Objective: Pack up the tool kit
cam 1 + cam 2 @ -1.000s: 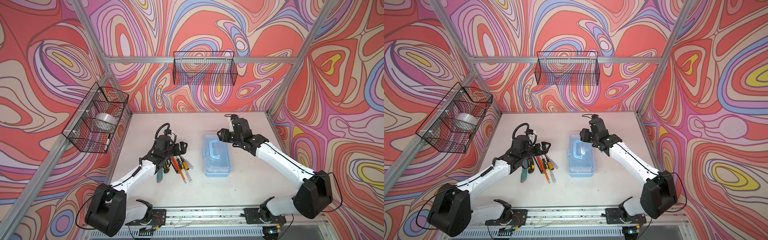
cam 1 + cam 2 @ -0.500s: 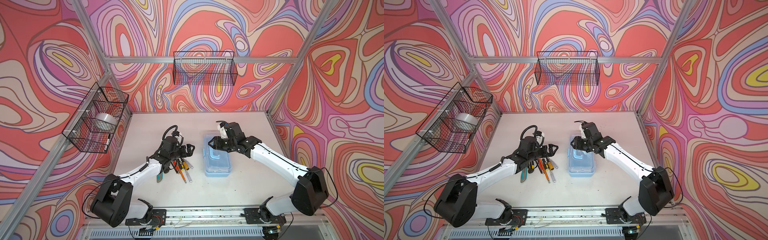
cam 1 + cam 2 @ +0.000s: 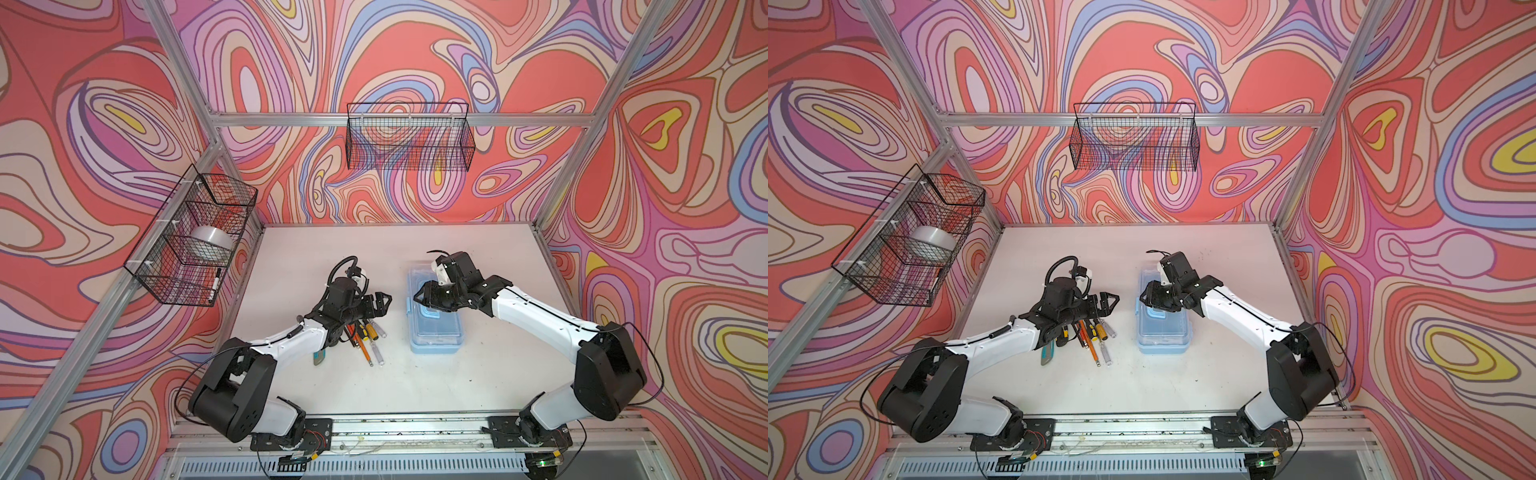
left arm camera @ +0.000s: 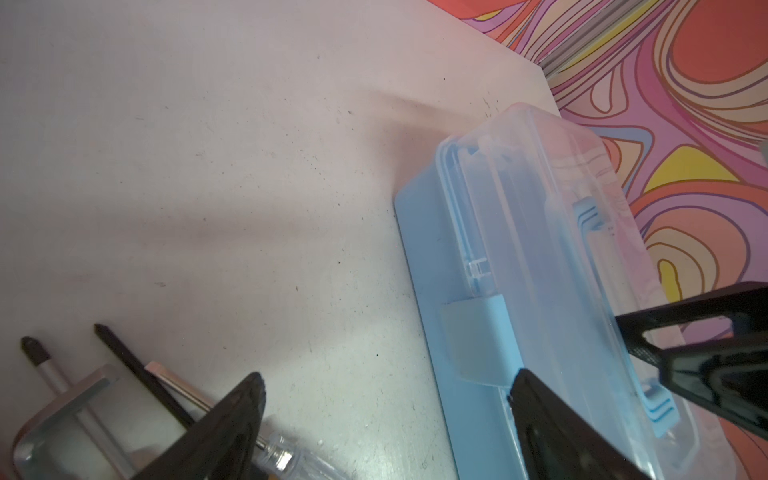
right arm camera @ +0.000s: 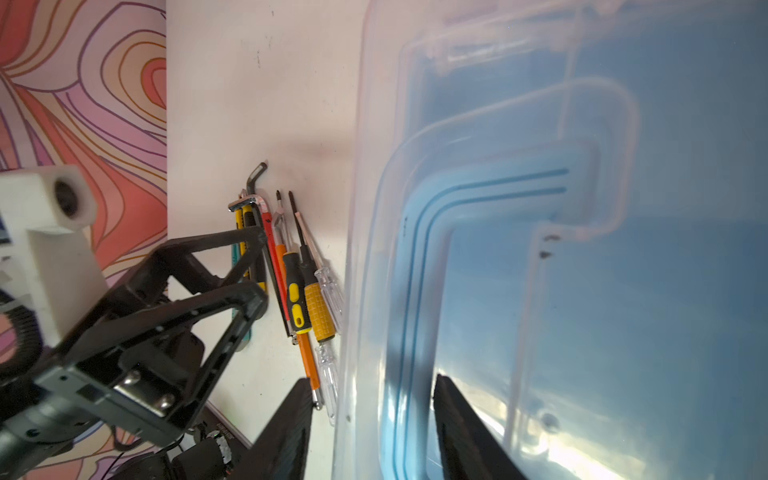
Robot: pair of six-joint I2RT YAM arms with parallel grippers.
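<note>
In both top views the tool kit's light-blue box (image 3: 434,328) (image 3: 1163,332) lies shut on the white table, its clear lid and blue handle up. Loose screwdrivers, a hex key and a knife (image 3: 365,336) (image 3: 1094,338) lie in a bundle to its left. My left gripper (image 3: 384,301) (image 4: 386,399) stands wide open between the bundle and the box, one finger by the box's blue latch (image 4: 478,336). My right gripper (image 3: 422,297) (image 5: 370,415) is half open, straddling the lid's long left edge by the handle (image 5: 478,195). A gap shows at its outer finger.
A black wire basket (image 3: 409,137) hangs on the back wall. Another basket (image 3: 191,237) on the left wall holds a white bowl-like thing (image 3: 208,241) and a marker. The two grippers' tips are close together at the box's left side.
My right gripper swung from behind the box to its left edge and lowered over the lid. My left gripper lowered over the tool bundle and turned toward the box.
</note>
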